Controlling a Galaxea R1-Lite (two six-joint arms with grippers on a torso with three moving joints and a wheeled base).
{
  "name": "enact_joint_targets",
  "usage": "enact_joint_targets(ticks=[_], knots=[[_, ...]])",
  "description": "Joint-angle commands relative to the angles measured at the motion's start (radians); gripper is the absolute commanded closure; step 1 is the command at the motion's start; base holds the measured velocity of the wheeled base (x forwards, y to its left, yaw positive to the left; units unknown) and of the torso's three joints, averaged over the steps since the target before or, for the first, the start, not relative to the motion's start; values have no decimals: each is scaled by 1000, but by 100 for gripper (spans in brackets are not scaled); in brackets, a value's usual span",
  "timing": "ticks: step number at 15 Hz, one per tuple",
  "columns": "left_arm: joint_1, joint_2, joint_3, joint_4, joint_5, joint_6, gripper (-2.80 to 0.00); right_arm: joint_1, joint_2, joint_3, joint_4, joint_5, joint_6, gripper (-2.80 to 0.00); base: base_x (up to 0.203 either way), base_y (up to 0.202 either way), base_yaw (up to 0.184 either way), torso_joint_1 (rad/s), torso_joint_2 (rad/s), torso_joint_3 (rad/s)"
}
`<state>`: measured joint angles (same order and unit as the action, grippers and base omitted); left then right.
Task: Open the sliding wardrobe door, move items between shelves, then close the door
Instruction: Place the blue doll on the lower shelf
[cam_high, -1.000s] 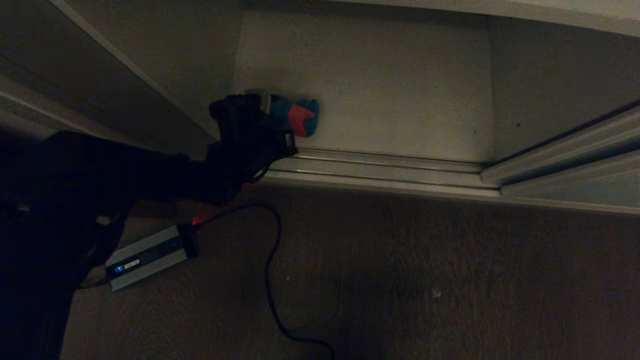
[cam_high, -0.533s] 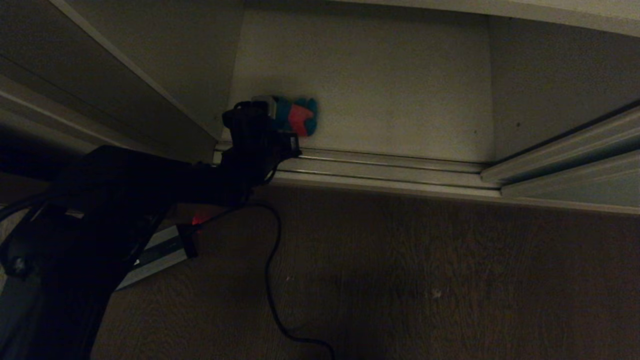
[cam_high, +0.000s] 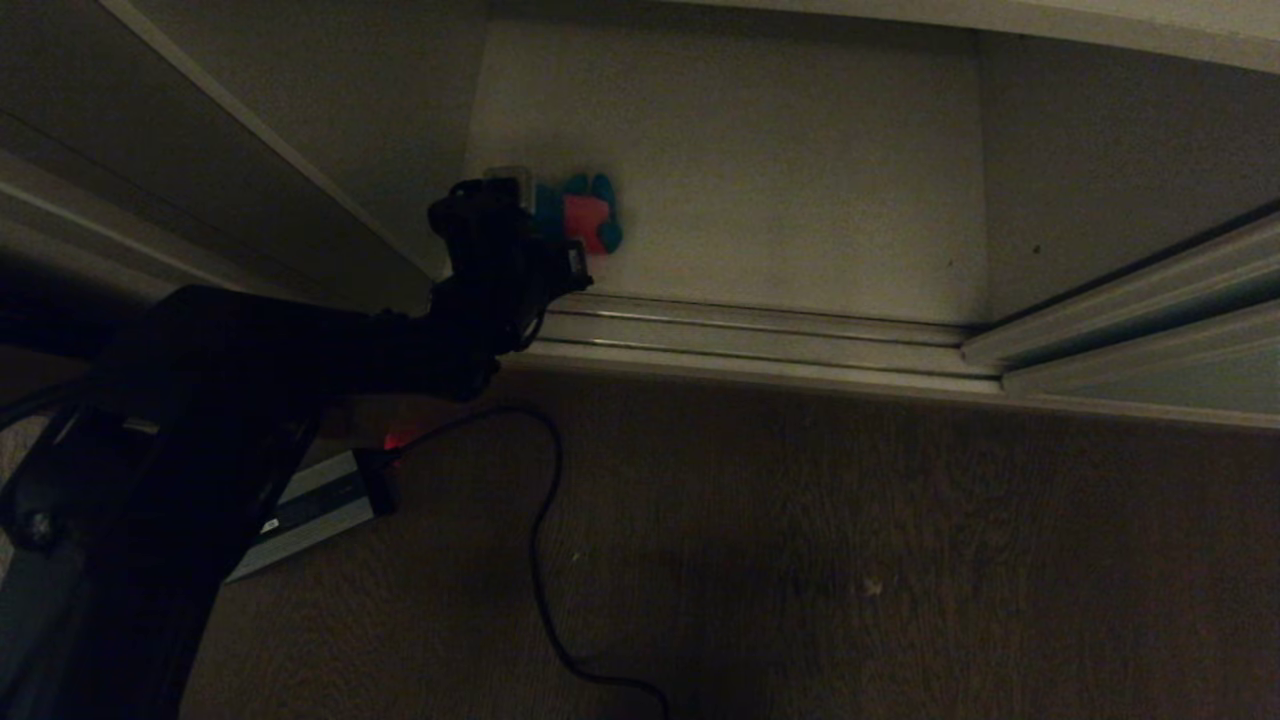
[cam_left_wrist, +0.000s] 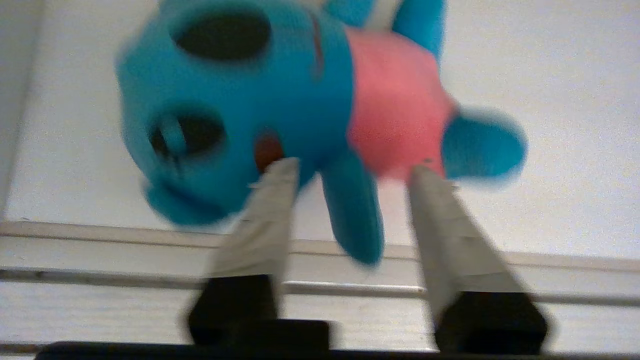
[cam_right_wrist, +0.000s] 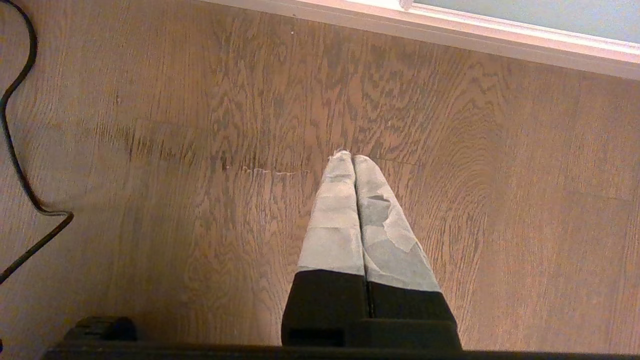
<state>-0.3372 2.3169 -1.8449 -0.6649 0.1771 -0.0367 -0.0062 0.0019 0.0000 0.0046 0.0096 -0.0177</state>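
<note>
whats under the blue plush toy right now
The teal-blue plush toy lies on the off-white bottom shelf, just behind the floor track. The open left gripper covers part of its upward-facing side.

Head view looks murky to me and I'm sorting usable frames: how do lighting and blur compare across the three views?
Head view: dim, the left hand a dark silhouette. Left wrist view: bright, but the teal-blue plush toy is motion-smeared. Right wrist view: evenly lit, floor grain sharp.
</note>
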Motion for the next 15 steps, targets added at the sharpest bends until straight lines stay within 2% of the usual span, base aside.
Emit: enact_joint_targets(ticks=[1,4,6,10,13,15], knots=[[0,-45,-4,2,1,-11,-280,0,0,5,0,0,-1,0,0,0,0,0,0,0],[-1,-97,33,4,3,-23,-280,0,0,3,0,0,-1,0,0,0,0,0,0,0],[-2,-206,141,31,-2,-24,-280,0,1,3,0,0,-1,0,0,0,0,0,0,0],[-5,-446,372,162,-31,-20,-280,0,0,5,0,0,-1,0,0,0,0,0,0,0],[-17,-648,524,236,-32,-23,-280,0,0,4,0,0,-1,0,0,0,0,0,0,0],[-29,-793,639,325,-34,-18,-280,0,1,5,0,0,-1,0,0,0,0,0,0,0]])
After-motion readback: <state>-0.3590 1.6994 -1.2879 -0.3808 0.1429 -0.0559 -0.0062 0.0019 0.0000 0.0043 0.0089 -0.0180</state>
